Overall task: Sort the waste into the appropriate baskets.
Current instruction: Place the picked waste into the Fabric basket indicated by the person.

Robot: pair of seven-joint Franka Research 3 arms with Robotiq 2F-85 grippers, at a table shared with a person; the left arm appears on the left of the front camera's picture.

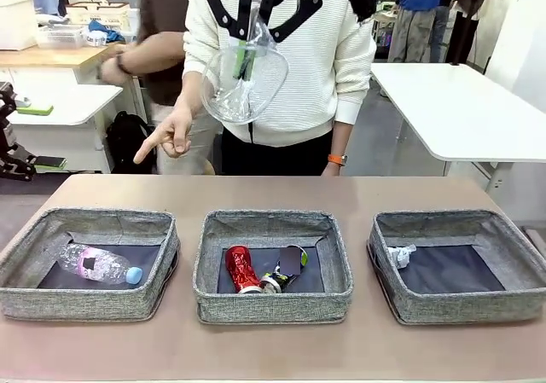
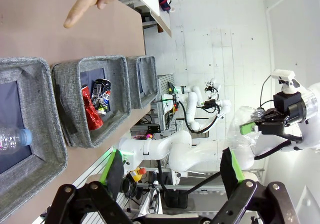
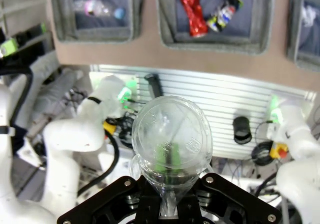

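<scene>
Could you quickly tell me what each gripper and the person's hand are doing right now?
Left gripper: open, empty.
Right gripper: shut on a clear cup, held high.
Person's hand: pointing down at the table.

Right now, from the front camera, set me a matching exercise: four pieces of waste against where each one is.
Things:
1. red can
2. capped bottle
3. paper wad
4. clear cup

Places:
A. left basket
B. held by the right gripper, above the table
C. right basket
D. middle basket

Pairs: 1-D, 2-A, 3-C, 4-B
</scene>
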